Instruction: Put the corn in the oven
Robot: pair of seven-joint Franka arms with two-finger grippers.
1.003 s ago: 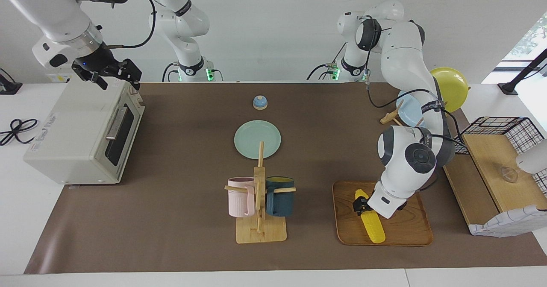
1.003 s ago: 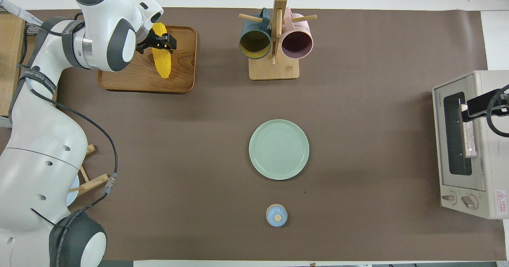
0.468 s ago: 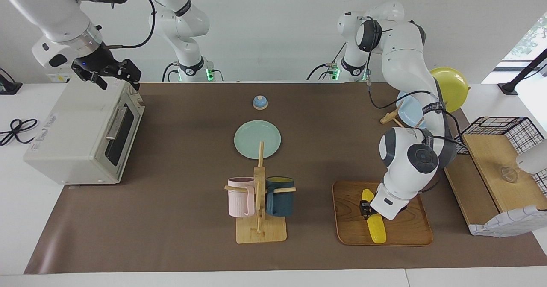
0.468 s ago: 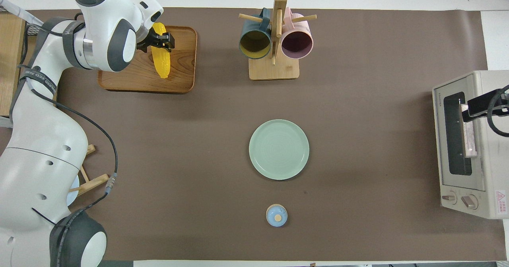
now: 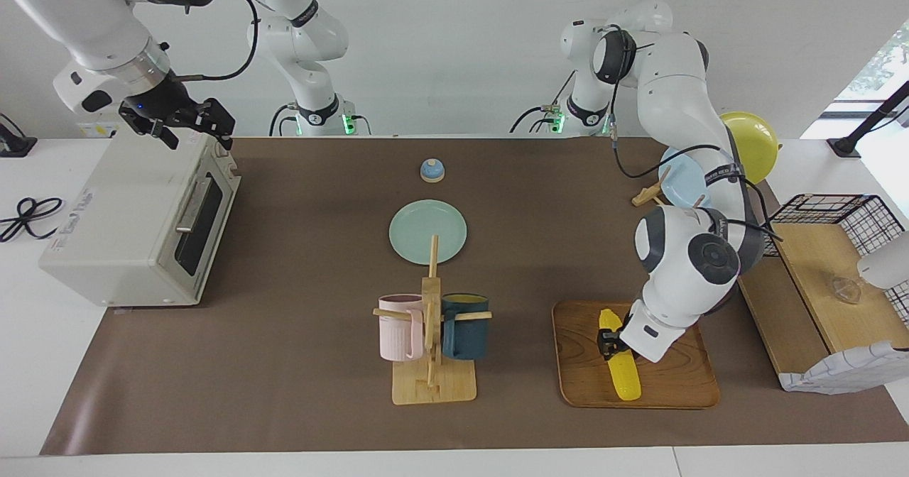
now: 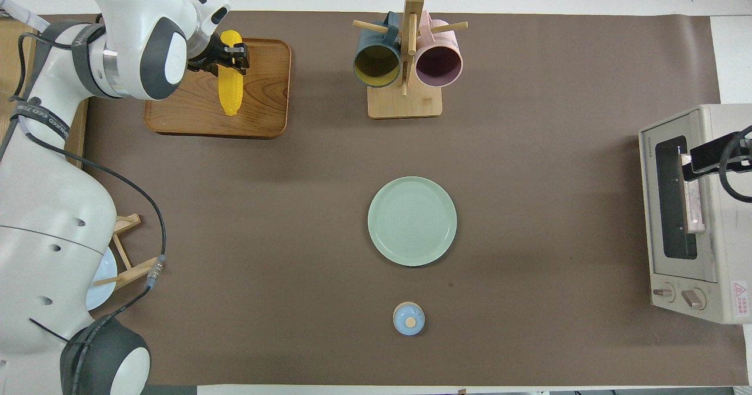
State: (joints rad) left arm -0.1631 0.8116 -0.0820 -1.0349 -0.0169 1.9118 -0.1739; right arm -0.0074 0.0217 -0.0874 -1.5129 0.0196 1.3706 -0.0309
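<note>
The yellow corn (image 5: 619, 367) lies crosswise on a wooden tray (image 5: 675, 377) toward the left arm's end of the table, far from the robots. My left gripper (image 5: 609, 341) is shut on the corn near its thicker end. In the overhead view the fingers (image 6: 241, 57) straddle the corn (image 6: 229, 86) on the tray (image 6: 264, 101). I cannot tell whether the corn still touches the tray. The off-white oven (image 5: 135, 221) stands at the right arm's end, its door shut. My right gripper (image 5: 177, 118) waits over the oven's top edge, above the handle (image 6: 688, 192) in the overhead view.
A mug rack (image 5: 432, 335) with a pink and a dark blue mug stands beside the tray, mid-table. A green plate (image 5: 427, 231) and a small blue bell (image 5: 432, 170) lie nearer the robots. A dish rack with a light blue plate (image 5: 753, 147) and a wooden crate (image 5: 817, 285) sit at the left arm's end.
The left gripper has closed in on the corn and shifted slightly toward the left arm's end; the corn has turned a little and straightened on the tray. The right arm has not moved.
</note>
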